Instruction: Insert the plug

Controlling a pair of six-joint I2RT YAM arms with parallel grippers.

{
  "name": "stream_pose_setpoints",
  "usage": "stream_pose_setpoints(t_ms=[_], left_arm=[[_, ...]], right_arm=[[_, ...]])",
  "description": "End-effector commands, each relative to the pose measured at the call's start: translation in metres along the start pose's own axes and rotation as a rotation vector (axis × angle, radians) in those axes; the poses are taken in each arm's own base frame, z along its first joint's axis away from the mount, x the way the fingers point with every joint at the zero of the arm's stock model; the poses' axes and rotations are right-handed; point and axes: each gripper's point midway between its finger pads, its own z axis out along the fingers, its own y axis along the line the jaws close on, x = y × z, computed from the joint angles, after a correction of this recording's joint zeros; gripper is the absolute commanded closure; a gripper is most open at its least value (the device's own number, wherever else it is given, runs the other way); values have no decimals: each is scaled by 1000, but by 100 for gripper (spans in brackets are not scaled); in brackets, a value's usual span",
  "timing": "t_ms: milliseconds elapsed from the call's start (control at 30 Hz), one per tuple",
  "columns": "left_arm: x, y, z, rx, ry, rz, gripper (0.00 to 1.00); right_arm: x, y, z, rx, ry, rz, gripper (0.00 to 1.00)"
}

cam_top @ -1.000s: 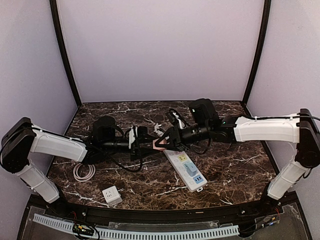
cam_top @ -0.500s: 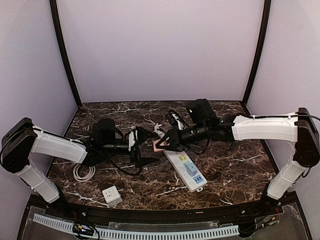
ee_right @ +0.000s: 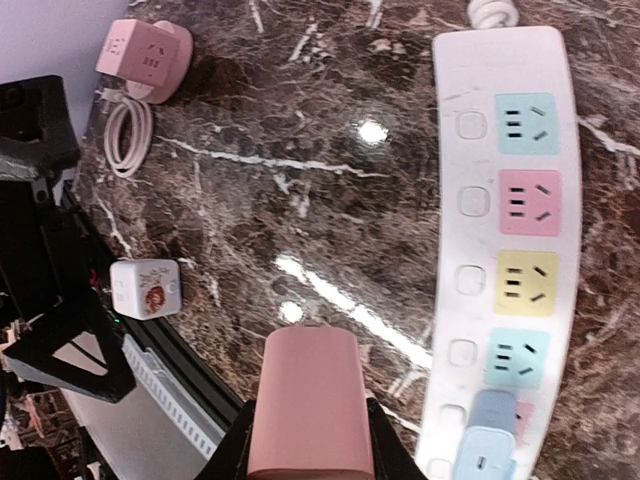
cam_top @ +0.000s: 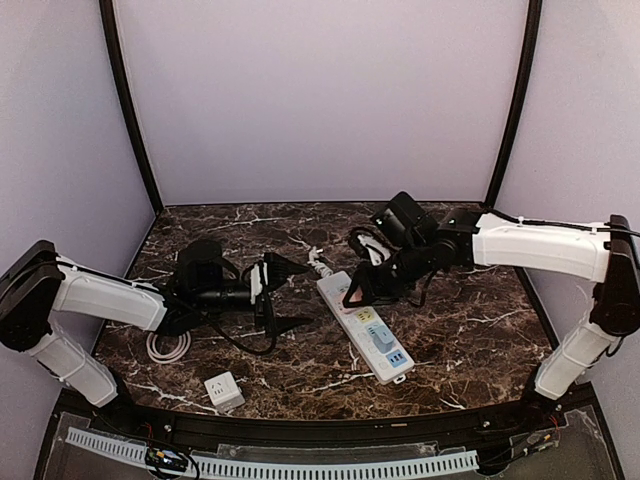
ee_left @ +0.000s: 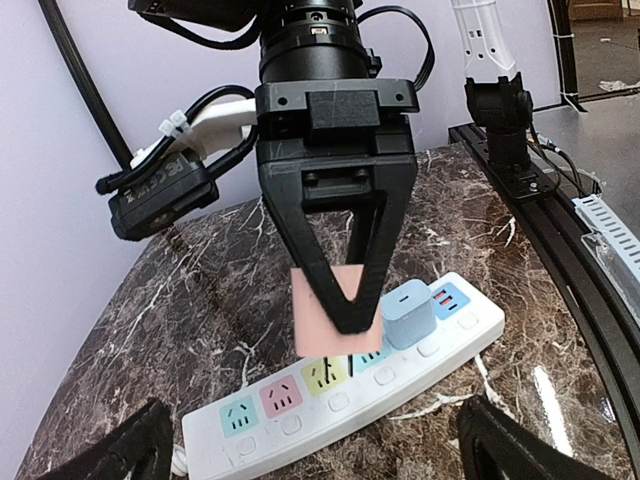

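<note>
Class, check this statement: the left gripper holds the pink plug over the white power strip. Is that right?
No. It is the right gripper that holds the pink plug over the white power strip, as the left wrist view shows.

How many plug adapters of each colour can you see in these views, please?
Pink adapters: 2
Blue adapter: 1
White adapter: 1
Total: 4
</note>
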Motion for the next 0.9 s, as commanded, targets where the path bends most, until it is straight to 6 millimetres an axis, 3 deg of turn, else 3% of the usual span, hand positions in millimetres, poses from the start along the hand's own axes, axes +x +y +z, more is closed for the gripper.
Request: stream_pose_setpoints(t_ms=[0,67,533,867], left_arm=[[-3,-1,-5,-10,2,16,1],[-3,-1,-5,-12,4,16,1],[-1,0,-5,-11,12,14,1],[1,-1,-6,-3,29,19,1]], right_arm=[[9,-41,-17,267,52,-61,100],[12,-52,-18,327,82,-78,100],[3,-67,-18,493,178,-88,100],[14,-78,3,528,308,-112,100]])
